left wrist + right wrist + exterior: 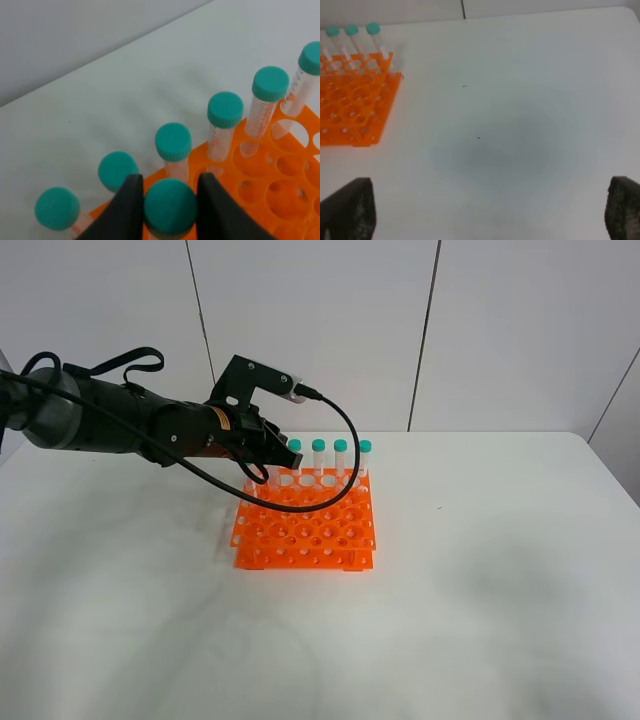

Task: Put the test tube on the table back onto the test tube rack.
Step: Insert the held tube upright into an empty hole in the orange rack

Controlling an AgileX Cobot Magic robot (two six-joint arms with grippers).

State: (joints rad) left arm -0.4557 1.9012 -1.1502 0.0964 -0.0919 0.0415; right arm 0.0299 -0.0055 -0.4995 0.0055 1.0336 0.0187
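My left gripper point(169, 199) is shut on the teal cap of the test tube point(170, 214), held upright over the back left part of the orange test tube rack point(280, 195). Its lower end is hidden, so I cannot tell whether it sits in a hole. In the exterior high view the left gripper point(268, 466) covers that tube at the rack's point(310, 530) back left corner. My right gripper point(485, 212) is open and empty above the white table point(520, 125), well to the right of the rack point(350, 110).
Several identical teal-capped tubes stand in the rack's back row point(173, 141) point(340, 446). The left arm's black cable point(330, 495) loops over the rack. A white wall point(320, 320) stands behind the table's far edge.
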